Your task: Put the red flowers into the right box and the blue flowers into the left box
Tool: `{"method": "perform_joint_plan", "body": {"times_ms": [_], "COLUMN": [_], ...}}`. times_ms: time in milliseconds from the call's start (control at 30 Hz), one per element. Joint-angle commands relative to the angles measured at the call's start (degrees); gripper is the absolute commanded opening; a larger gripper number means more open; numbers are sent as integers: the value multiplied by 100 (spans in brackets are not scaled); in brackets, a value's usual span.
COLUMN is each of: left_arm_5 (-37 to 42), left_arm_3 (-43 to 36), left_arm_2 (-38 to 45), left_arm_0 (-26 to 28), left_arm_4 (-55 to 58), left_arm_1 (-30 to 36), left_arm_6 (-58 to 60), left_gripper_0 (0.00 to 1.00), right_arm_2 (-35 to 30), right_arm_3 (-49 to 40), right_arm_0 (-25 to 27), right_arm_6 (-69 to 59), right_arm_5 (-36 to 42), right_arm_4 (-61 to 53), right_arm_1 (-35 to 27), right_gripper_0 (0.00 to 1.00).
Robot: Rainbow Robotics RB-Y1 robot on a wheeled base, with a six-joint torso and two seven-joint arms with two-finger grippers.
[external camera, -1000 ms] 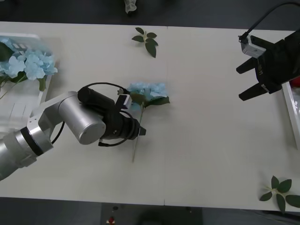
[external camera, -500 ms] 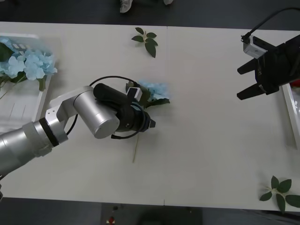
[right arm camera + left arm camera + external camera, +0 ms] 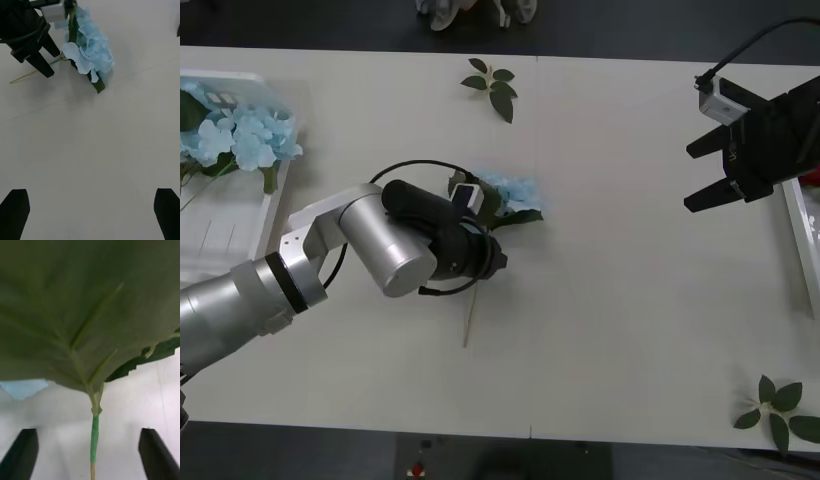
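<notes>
One of the blue flowers [image 3: 513, 190] lies at the table's middle, its pale stem [image 3: 469, 322] pointing toward the near edge. My left gripper [image 3: 492, 262] is lowered over that stem just below the bloom. It is open, one black finger on each side of the green stem [image 3: 94, 435], under a big leaf [image 3: 75, 315]. From the right wrist, the bloom [image 3: 90, 48] shows beside the left gripper [image 3: 48, 60]. More blue flowers [image 3: 240, 135] lie in the left box [image 3: 225, 240]. My right gripper [image 3: 690, 178] hovers open by the right box [image 3: 798, 225], where a sliver of red [image 3: 811, 178] shows.
A loose green leaf sprig [image 3: 492, 88] lies near the table's far edge, and another leaf sprig [image 3: 778, 408] lies at the near right corner. Bare table [image 3: 620, 300] stretches between the two arms. The near table edge runs along the bottom of the front view.
My left arm swung right and forward, sliding its low gripper along the flower's stem toward the bloom. Over the last half second it hardly moved. The right gripper stayed almost still.
</notes>
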Motion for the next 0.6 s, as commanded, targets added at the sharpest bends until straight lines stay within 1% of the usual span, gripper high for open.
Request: {"method": "perform_joint_plan", "body": {"times_ms": [33,67,133,600], "left_arm_5": [-193,-193,-184,-184], "left_arm_3": [-86,-86,-86,-86], "left_arm_2": [-151,-151,-142,-151], "left_arm_0": [-115,-115,-115,-115], "left_arm_4": [-32,-15,21,29], "left_arm_1": [104,113,130,139], "left_arm_6": [153,136,136,48], "left_gripper_0": [7,3,2,0], "right_arm_2": [-47,-47,-47,-47], "right_arm_3": [21,21,21,21], "right_arm_0": [-53,-53,-53,-53], "right_arm_6": [-99,-99,-99,-99], "right_arm_5": [-4,-4,-4,-4], "right_arm_4": [-36,-36,-36,-36], "right_arm_1": [-37,-37,-37,-37], "right_gripper_0": [97,97,97,97]}}
